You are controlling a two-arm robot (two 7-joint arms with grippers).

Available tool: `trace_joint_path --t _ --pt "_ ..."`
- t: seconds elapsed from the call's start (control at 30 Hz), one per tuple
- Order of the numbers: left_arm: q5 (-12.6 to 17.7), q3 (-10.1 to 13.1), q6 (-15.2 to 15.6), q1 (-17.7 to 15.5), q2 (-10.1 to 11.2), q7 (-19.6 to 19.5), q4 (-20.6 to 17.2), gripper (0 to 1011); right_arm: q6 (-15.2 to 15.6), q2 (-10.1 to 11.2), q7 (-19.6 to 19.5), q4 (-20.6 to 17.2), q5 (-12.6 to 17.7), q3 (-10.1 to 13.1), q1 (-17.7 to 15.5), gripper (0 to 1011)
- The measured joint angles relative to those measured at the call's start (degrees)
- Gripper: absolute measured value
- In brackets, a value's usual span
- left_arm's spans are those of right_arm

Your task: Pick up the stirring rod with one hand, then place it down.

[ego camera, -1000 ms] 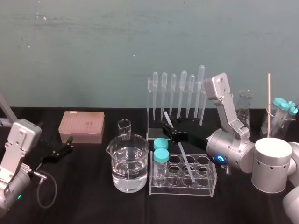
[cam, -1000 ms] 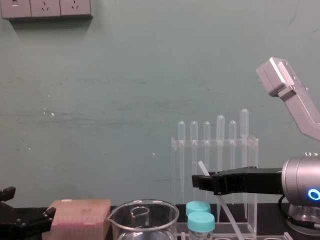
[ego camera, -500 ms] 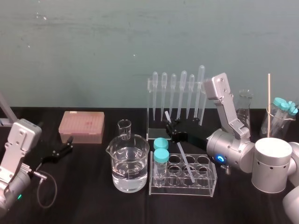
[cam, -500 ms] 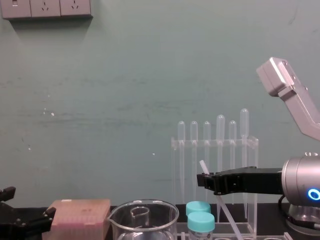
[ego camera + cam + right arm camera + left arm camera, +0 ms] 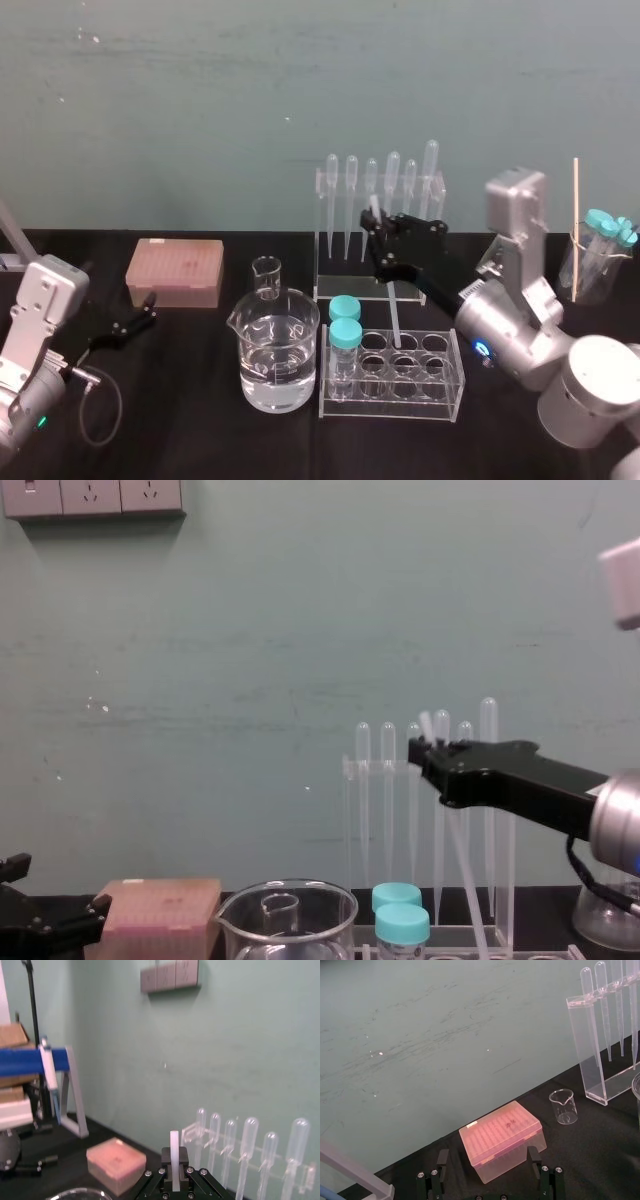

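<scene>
Here the right end effector (image 5: 377, 226) is raised above the desk (image 5: 200, 400), its fingers closed narrowly on the stirring rod (image 5: 393, 320) close to the rod's upper end. A short stub of the rod stands out above the fingers. The rest slants down and away below the end effector, toward the clear test-tube rack (image 5: 392, 385) that sits underneath. The rod's lower end is level with the rack's back row of wells; whether it touches the rack cannot be told. In the right wrist view the rod (image 5: 174, 1147) stands straight up between the two black fingers. In the chest view it (image 5: 462, 870) crosses in front of the pipette stand (image 5: 430, 770), which is just behind the end effector. Two teal-capped tubes (image 5: 345, 322) stand in the rack, below the end effector and to its left. Farther that way is the large beaker (image 5: 278, 350).

The left end effector (image 5: 148, 310) lies low on the desk, well apart from the rod, fingers spread wide. The pink tip box (image 5: 501, 1137) sits just ahead of it.
</scene>
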Motion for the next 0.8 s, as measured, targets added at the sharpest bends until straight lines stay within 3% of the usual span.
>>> trace_joint_path --t 0.03,0.17,0.33,0.53,0.8 --pt "0.00 0.00 0.00 0.00 0.00 0.00 0.00 1000 -2.89 -0.14 0.14 -0.79 0.16 0.98 -1.46 67" --pt "0.00 0.00 0.00 0.00 0.00 0.00 0.00 1000 -5.51 -0.27 0.66 -2.20 0.85 2.29 -2.97 67" --pt "0.00 0.00 0.00 0.00 0.00 0.00 0.00 1000 -8.98 -0.62 3.48 -4.96 4.21 5.40 -3.58 67" --pt "0.00 0.00 0.00 0.00 0.00 0.00 0.00 1000 -8.37 -0.06 7.51 -6.86 7.67 7.90 -2.10 67" --pt "0.00 0.00 0.00 0.00 0.00 0.00 0.00 1000 -5.71 2.56 10.85 -7.91 9.12 8.57 -1.60 67"
